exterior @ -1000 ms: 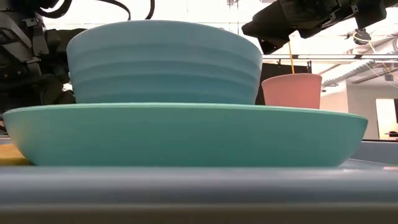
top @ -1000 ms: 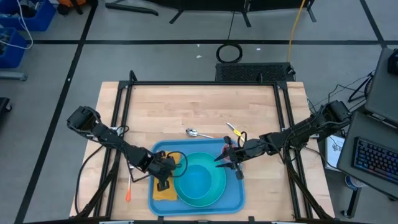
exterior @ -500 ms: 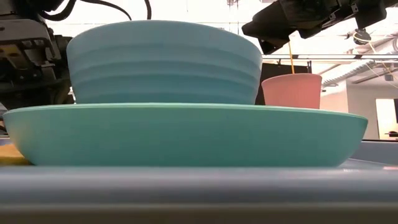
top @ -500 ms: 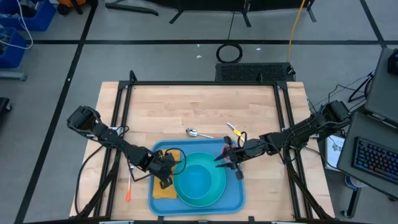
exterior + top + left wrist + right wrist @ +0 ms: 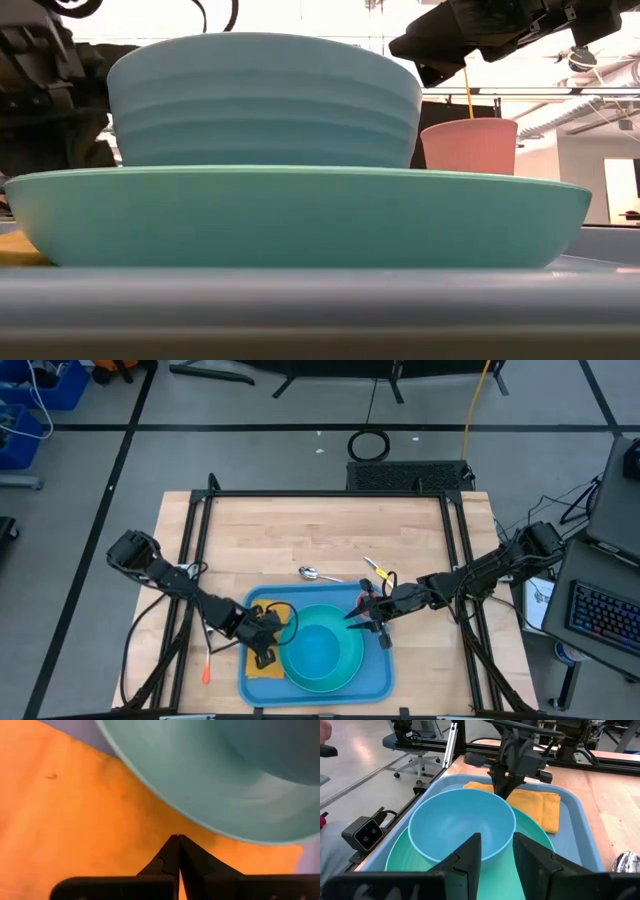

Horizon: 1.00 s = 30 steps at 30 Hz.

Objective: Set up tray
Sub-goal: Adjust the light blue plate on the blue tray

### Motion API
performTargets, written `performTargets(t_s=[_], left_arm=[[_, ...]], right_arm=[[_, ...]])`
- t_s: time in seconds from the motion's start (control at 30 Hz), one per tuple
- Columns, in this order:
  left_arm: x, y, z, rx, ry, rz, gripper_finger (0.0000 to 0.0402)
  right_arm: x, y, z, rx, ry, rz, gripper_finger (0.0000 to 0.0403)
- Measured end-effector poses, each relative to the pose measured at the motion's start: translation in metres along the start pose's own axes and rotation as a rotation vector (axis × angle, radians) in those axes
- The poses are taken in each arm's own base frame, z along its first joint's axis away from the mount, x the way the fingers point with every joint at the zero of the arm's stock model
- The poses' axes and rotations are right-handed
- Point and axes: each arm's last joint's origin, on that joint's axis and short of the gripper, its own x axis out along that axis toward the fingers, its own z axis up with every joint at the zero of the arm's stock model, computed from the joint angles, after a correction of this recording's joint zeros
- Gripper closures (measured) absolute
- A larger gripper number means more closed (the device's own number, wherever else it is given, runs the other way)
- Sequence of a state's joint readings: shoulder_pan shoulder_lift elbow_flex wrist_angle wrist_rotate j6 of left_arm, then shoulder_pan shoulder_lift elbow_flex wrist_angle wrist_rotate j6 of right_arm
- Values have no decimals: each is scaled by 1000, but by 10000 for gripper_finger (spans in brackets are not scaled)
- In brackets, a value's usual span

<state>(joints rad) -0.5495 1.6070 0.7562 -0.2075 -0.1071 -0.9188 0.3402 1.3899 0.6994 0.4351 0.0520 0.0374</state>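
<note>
1. Left gripper [image 5: 178, 851]: fingers pressed together, empty, tip over the napkin [image 5: 266, 665] beside the plate [image 5: 345, 672].
2. Right gripper [image 5: 496, 851]: fingers apart, empty, above the bowl [image 5: 461, 824].
3. Tray [image 5: 385, 678] sits at the table's [image 5: 320, 540] near edge.

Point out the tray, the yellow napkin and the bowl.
tray [image 5: 574, 820]: right wrist view, rim at a corner.
yellow napkin [image 5: 540, 805]: right wrist view, its flat middle.
bowl [image 5: 460, 827]: right wrist view, inside bottom.

Table [image 5: 300, 535]: pale wood top, sitting in a black frame.
Tray [image 5: 380, 675]: lying at the near edge, middle.
Spoon [image 5: 315, 573]: lying just beyond the tray.
Orange pen [image 5: 207, 660]: lying left of the tray.
</note>
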Motion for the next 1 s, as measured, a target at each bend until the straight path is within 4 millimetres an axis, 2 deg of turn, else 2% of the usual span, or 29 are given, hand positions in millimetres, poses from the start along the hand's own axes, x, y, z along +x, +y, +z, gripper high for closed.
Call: performTargets(t_s=[0.27, 0.67, 1.0], left_arm=[[-1, -4, -3, 6, -7, -13, 397], [-2, -11, 2, 37, -75, -74, 397], [-1, -7, 9, 46, -100, -61, 394]], right_arm=[[0, 0, 0, 0, -1, 0, 300], [0, 0, 0, 0, -1, 0, 300], [0, 0, 0, 0, 0, 0, 300]])
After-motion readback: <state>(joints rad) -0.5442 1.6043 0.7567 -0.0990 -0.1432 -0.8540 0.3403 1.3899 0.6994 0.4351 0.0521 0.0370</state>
